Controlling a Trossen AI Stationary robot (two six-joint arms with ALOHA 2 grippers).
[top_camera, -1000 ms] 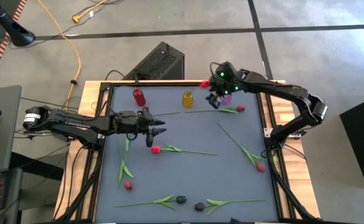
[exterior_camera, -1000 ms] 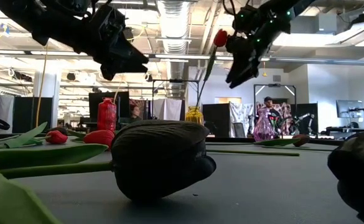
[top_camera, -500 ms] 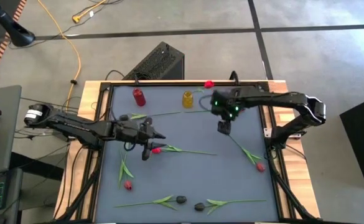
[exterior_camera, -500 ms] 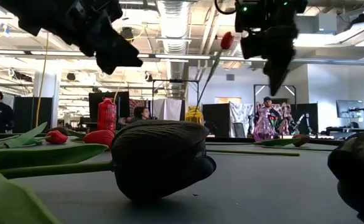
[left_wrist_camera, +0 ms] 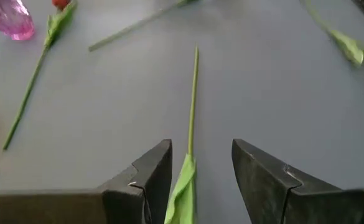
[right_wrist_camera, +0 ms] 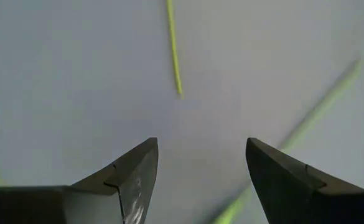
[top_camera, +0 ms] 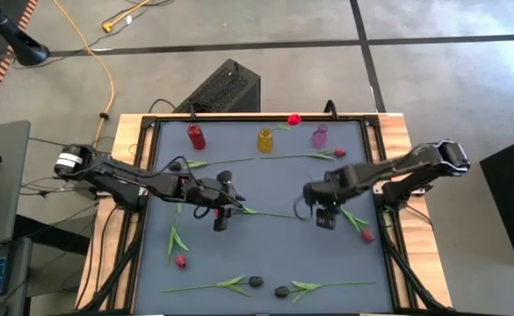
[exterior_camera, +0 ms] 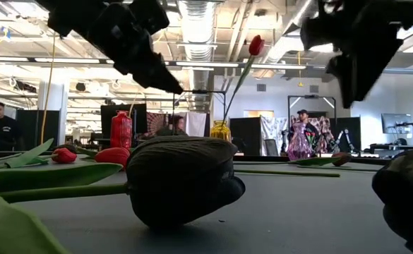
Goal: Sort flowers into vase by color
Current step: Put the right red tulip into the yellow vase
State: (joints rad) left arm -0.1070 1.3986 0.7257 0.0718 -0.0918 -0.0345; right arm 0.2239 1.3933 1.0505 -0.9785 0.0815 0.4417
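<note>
Flowers lie scattered over the grey table (top_camera: 265, 250), and one red tulip (top_camera: 294, 118) stands in the yellow vase (top_camera: 264, 140) at the top centre of the high view, its head leaning out past the table's upper edge. Three vases stand in a row there: a red vase (top_camera: 195, 137), the yellow one and a pink vase (top_camera: 319, 135).

Lying flat, seven more can be counted. A dark tulip (top_camera: 176, 165) sits at upper left with a long stem running right, and a red one (top_camera: 338, 153) lies below the pink vase. The centre tulip (top_camera: 265, 212) has its head hidden under the left gripper (top_camera: 220, 216). There is a red one (top_camera: 180, 261) at lower left, a red one (top_camera: 366, 235) at right, and two black ones (top_camera: 256, 281) and (top_camera: 281, 290) near the bottom edge.

The left gripper hangs low over the centre tulip with its jaws apart; in its wrist view the fingers (left_wrist_camera: 149, 176) stand on either side of the leaf and stem without closing on them. The right gripper (top_camera: 324, 216) is just past that stem's free end, jaws wide apart and holding nothing, as its wrist view shows.

In the low view a black tulip head fills the foreground, and both grippers are cut off at the top. No readable writing shows.
</note>
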